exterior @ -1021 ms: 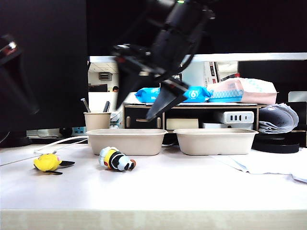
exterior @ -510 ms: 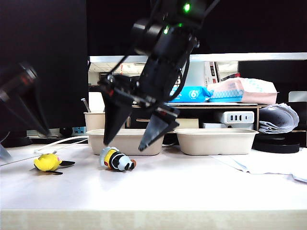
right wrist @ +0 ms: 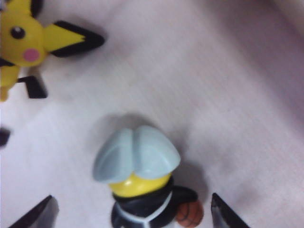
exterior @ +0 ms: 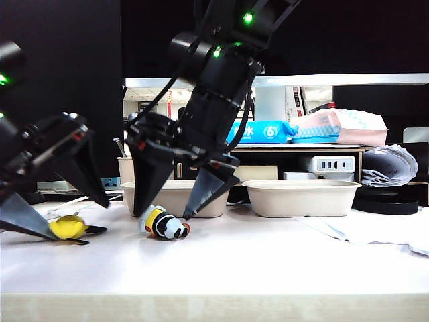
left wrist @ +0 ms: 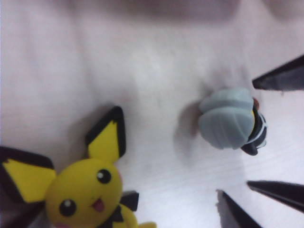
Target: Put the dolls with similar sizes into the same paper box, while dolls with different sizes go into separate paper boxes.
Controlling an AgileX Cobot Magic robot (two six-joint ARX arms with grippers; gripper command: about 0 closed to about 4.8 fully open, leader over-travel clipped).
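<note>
A yellow-and-black doll (exterior: 67, 227) lies on the white table at the left. My left gripper (exterior: 77, 220) is open and low over it, one finger on each side; the left wrist view shows the doll's (left wrist: 80, 190) face between that gripper's (left wrist: 127, 221) jaws. A striped bee-like doll (exterior: 163, 223) lies to its right, in front of the left paper box (exterior: 171, 196). My right gripper (exterior: 164, 216) is open and straddles this doll without touching it. In the right wrist view the bee doll (right wrist: 142, 180) sits between the right gripper's (right wrist: 130, 216) tips. The second paper box (exterior: 301, 198) stands to the right.
A beige pen cup (exterior: 123, 168) stands behind the left box, mostly hidden by the right arm. A shelf with tissue packs (exterior: 338, 127) runs along the back. A white cloth (exterior: 375, 231) lies at the right, and a white cable (exterior: 114, 196) at the back left.
Both arms have come down. The right gripper dropped from above the boxes to straddle the bee doll. The left gripper swung in from the left edge to the yellow doll.
</note>
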